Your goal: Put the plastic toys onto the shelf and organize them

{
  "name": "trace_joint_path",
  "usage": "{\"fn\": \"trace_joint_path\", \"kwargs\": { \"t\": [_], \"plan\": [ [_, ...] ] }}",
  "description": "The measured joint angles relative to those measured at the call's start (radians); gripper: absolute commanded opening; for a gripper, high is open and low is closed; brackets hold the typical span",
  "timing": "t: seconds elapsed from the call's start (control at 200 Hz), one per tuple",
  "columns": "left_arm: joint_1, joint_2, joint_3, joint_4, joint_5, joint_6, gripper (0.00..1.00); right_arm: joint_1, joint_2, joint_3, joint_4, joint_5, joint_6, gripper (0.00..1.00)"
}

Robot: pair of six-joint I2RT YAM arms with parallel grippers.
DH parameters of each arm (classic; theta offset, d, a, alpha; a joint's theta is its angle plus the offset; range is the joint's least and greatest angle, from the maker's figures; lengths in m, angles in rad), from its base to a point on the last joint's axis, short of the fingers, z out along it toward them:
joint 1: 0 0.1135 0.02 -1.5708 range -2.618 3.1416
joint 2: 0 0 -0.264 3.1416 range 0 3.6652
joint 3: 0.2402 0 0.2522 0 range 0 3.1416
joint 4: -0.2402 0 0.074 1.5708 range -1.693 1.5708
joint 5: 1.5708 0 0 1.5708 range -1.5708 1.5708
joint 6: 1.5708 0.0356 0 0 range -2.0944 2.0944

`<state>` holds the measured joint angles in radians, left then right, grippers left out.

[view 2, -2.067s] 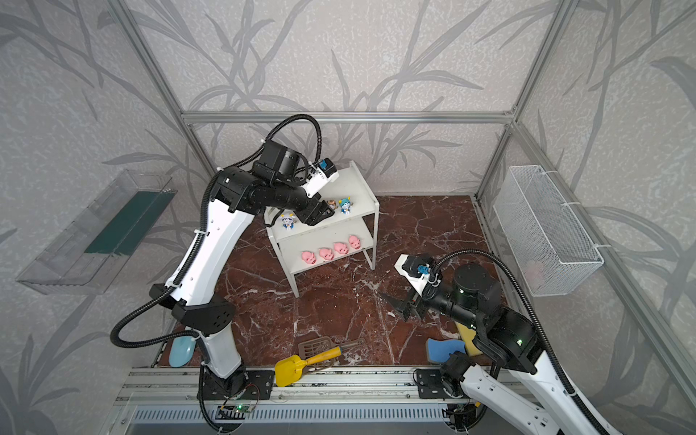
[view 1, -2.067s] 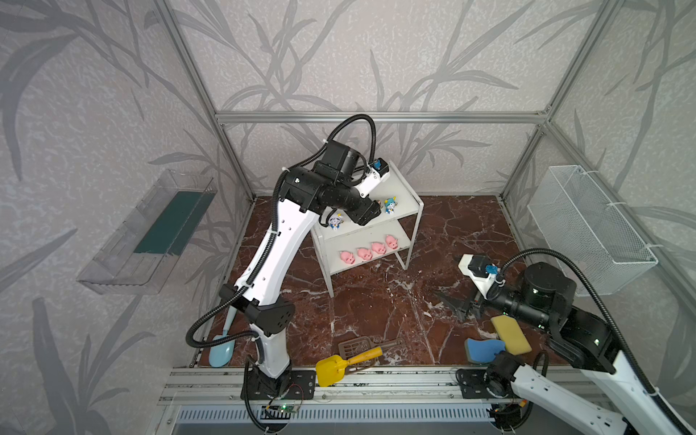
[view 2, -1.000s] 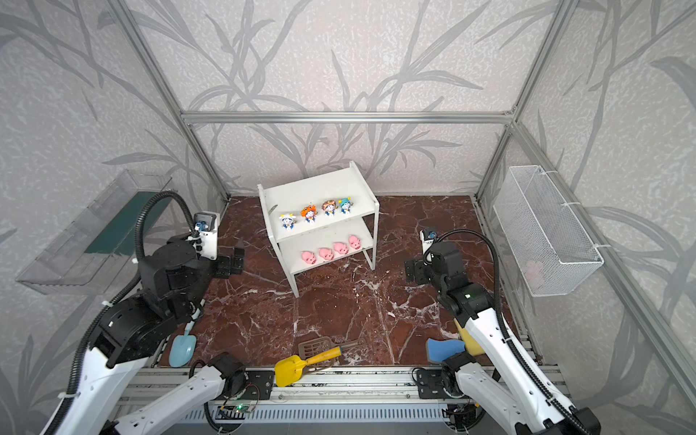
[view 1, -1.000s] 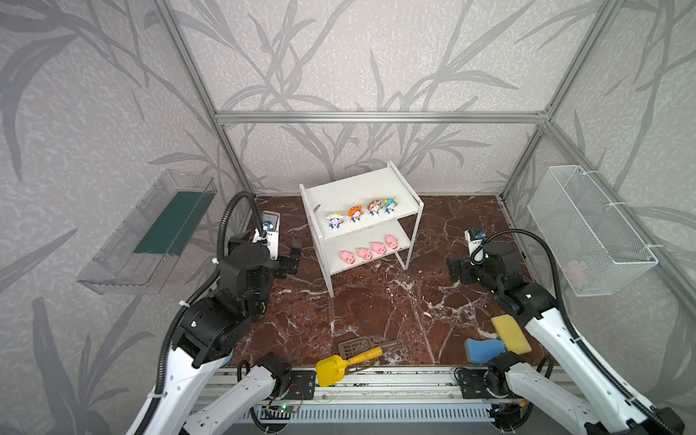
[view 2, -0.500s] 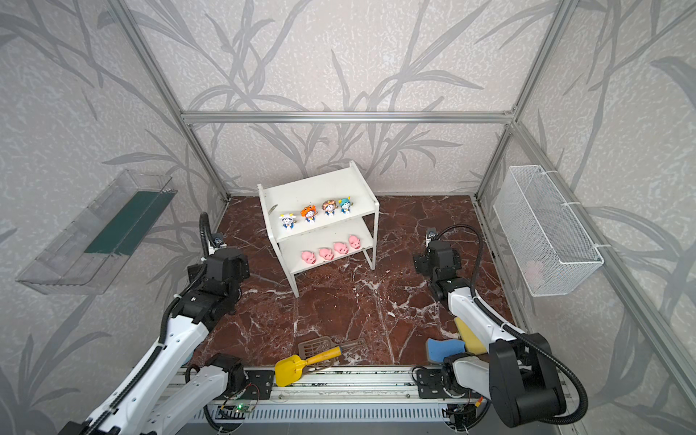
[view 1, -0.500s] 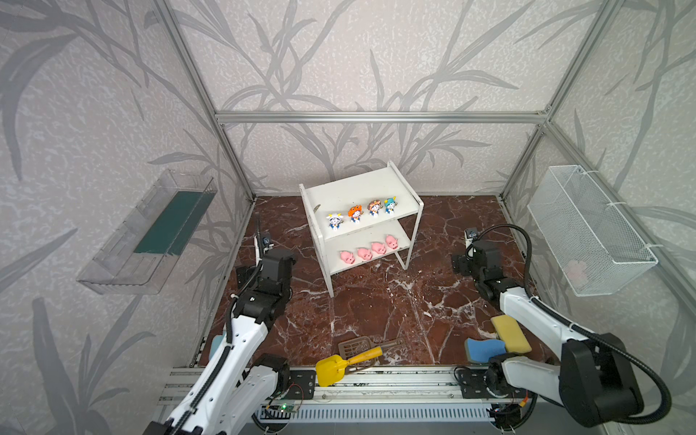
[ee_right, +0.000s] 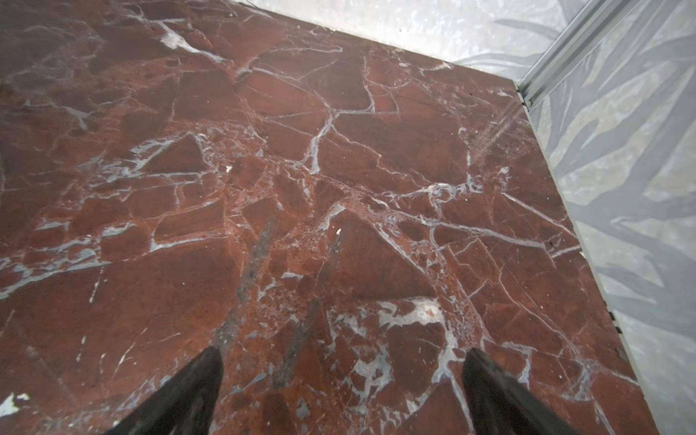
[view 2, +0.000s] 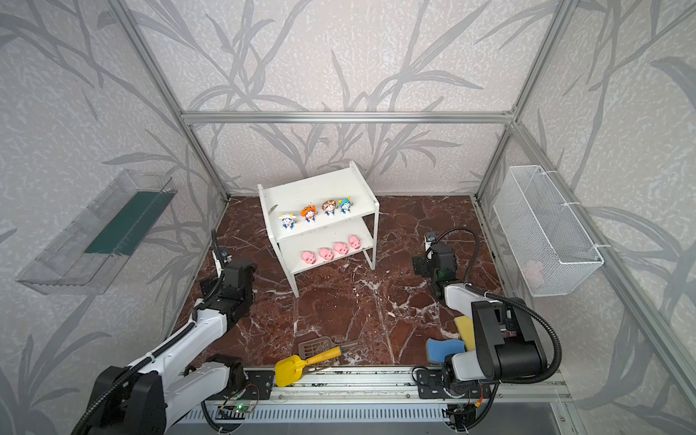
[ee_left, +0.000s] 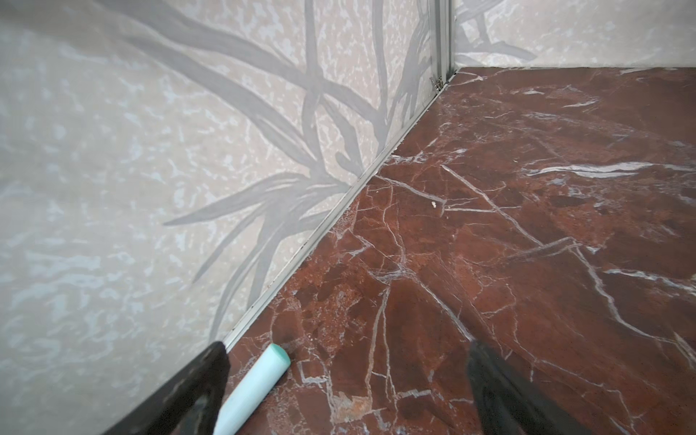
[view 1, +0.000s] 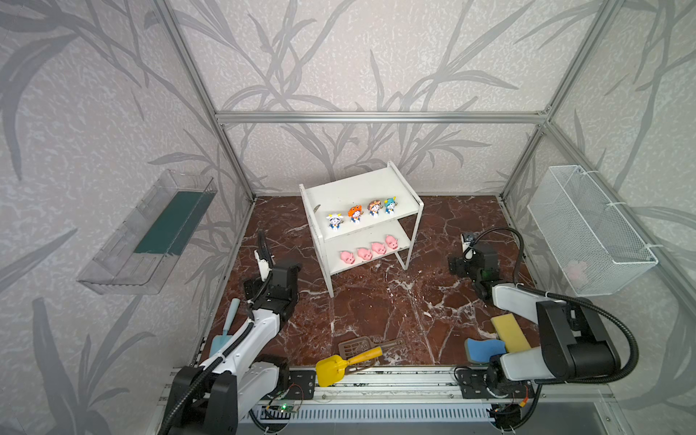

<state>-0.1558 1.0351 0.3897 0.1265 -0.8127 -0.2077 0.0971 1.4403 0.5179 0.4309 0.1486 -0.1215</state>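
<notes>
Starting at the front rail, a yellow scoop (view 1: pixel 331 371) of smooth plastic lies with its handle toward the right. A blue sponge (view 1: pixel 482 348) and a yellow sponge (view 1: pixel 510 331), both soft and porous, lie beside the base of the right arm. None of these belongs to the task.

A little farther in, both arms are folded low. The left gripper (ee_left: pixel 346 357) has its two dark fingers wide apart with nothing between them. It hangs over the veined red marble floor (ee_left: pixel 489 188) close to the left wall, and a round pale teal handle (ee_left: pixel 256 380) lies just beside one finger. The right gripper (ee_right: pixel 341 354) is equally spread and empty above bare marble. Neither wrist view shows the toys.

Farther back, between the two arms, stands the shelf (view 1: pixel 357 192). It is white, with flat matt boards, a solid panel on its left and thin legs on its right. On the lower board four pink pigs (view 1: pixel 364 253), rounded and glossy, sit in one row. On the upper board four big-headed figurines (view 1: pixel 355 214) stand upright, with white, orange, brown and teal headgear from left to right. Both rows follow the long side of the boards, slanting toward the back right.

From each gripper the toys lie ahead and toward the middle. Both arms seem about equally near. No toy shows on the floor, so I judge the placing finished. A pale pink shape in the wire-mesh basket (view 1: pixel 565 211) is too blurred to name.
</notes>
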Motion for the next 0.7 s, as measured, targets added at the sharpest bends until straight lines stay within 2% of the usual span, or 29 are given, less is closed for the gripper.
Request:
{"fn": "trace_joint_path", "kwargs": {
  "t": [0.19, 0.365, 0.515, 0.705],
  "plan": [
    [0.0, 0.034, -0.113, 0.257, 0.113, 0.052, 1.0, 0.0, 0.0, 0.003, 0.006, -0.003, 0.005, 1.0],
    [0.0, 0.201, -0.135, 0.512, 0.215, 0.129, 1.0, -0.019, 0.007, 0.003, 0.043, -0.107, 0.027, 1.0],
    [0.0, 0.312, -0.133, 0.682, 0.248, 0.194, 1.0, -0.027, 0.072, -0.059, 0.233, -0.163, 0.047, 0.99],
    [0.004, 0.448, -0.109, 0.858, 0.256, 0.233, 1.0, -0.028, 0.083, -0.071, 0.242, -0.187, 0.051, 0.99]
  ]
}}
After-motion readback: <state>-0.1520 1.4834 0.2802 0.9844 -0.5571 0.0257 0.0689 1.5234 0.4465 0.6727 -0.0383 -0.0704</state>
